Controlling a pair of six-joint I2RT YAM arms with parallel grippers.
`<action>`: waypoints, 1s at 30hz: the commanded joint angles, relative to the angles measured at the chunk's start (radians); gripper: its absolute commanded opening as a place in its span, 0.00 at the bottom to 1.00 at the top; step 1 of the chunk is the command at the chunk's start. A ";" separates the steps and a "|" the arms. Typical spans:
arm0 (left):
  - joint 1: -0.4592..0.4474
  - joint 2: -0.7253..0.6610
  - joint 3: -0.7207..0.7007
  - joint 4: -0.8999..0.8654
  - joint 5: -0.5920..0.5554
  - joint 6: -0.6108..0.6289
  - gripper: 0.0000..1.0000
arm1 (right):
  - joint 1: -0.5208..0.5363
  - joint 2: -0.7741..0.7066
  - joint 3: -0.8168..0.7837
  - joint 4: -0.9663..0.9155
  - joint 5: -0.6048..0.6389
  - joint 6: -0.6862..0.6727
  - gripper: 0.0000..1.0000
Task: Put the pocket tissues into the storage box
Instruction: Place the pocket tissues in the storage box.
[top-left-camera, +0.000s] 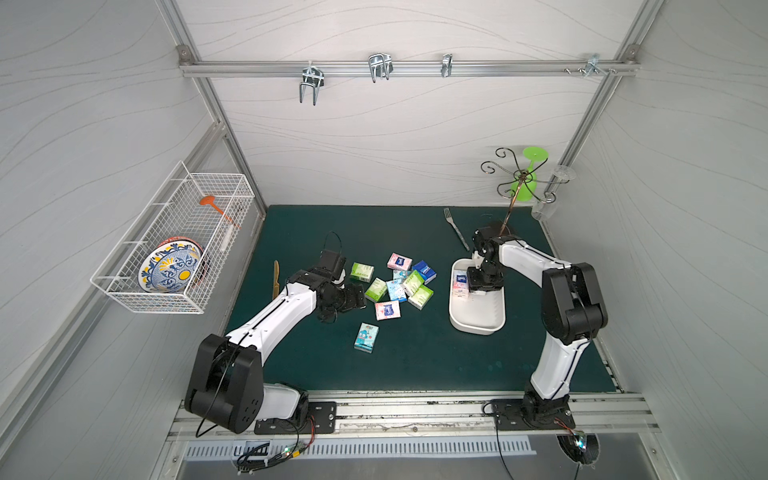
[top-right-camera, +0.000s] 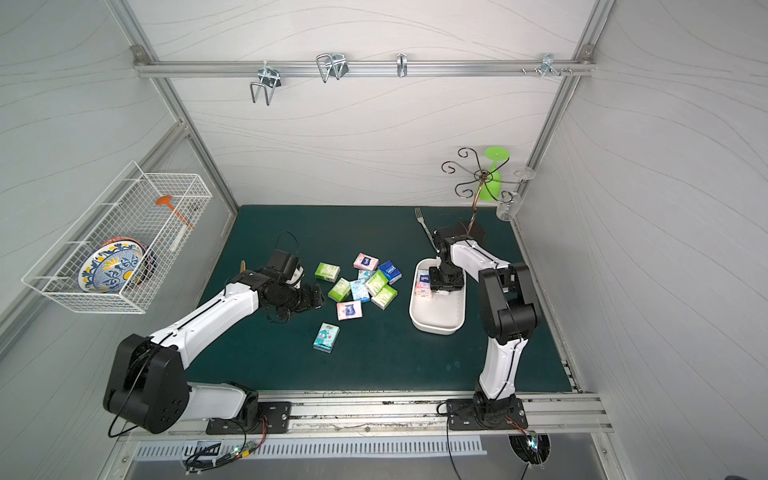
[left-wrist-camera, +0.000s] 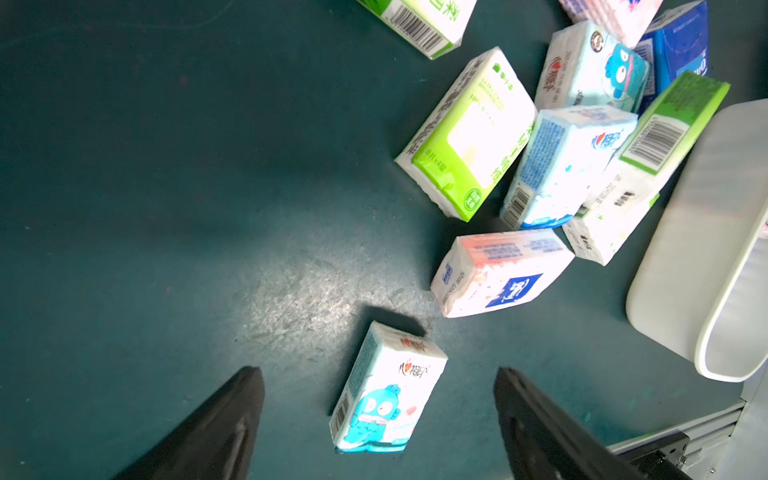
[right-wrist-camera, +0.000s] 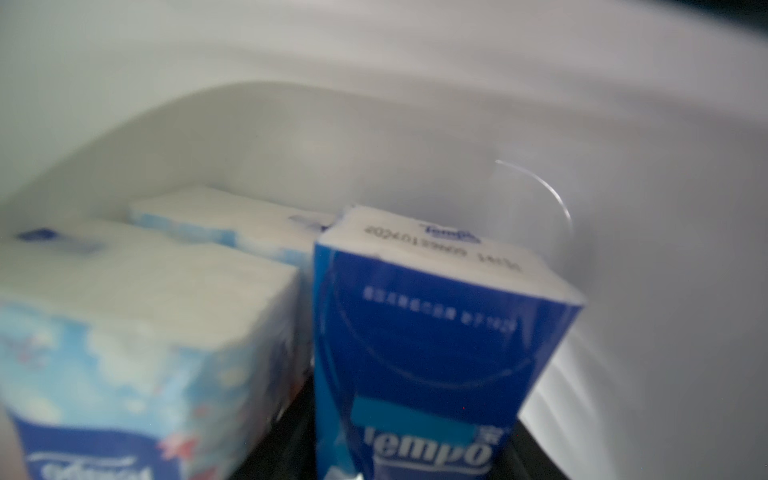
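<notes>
Several pocket tissues (top-left-camera: 399, 282) (top-right-camera: 361, 282) in green, pink and blue lie heaped mid-mat. A light blue cartoon packet (top-left-camera: 366, 337) (left-wrist-camera: 386, 386) lies apart, nearer the front. My left gripper (top-left-camera: 357, 297) (left-wrist-camera: 378, 370) hovers open just left of the heap, and the cartoon packet shows between its fingertips in the wrist view. The white storage box (top-left-camera: 478, 328) (top-right-camera: 436, 328) (right-wrist-camera: 291, 137) holds pale packets (top-left-camera: 460, 280) (right-wrist-camera: 124, 311). My right gripper (top-left-camera: 482, 284) (right-wrist-camera: 411, 449) reaches down into the box, a dark blue packet (right-wrist-camera: 436, 332) standing between its jaws. Whether they still press it is unclear.
A fork (top-left-camera: 457, 228) lies behind the box. A wooden utensil (top-left-camera: 276, 278) lies beside the left arm. A wire glass stand (top-left-camera: 517, 178) with a green glass (top-left-camera: 532, 166) is at the back right. A wire basket (top-left-camera: 174, 241) with plates hangs on the left wall.
</notes>
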 joint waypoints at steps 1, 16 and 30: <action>-0.004 -0.019 0.038 -0.007 -0.014 0.012 0.92 | 0.001 0.009 0.005 0.003 -0.025 0.000 0.59; -0.004 -0.031 0.009 0.022 -0.028 -0.007 0.92 | 0.087 -0.221 0.004 -0.133 0.030 0.052 0.69; -0.004 -0.063 -0.040 0.068 -0.084 -0.065 0.92 | 0.580 -0.254 0.034 0.007 -0.025 0.391 0.83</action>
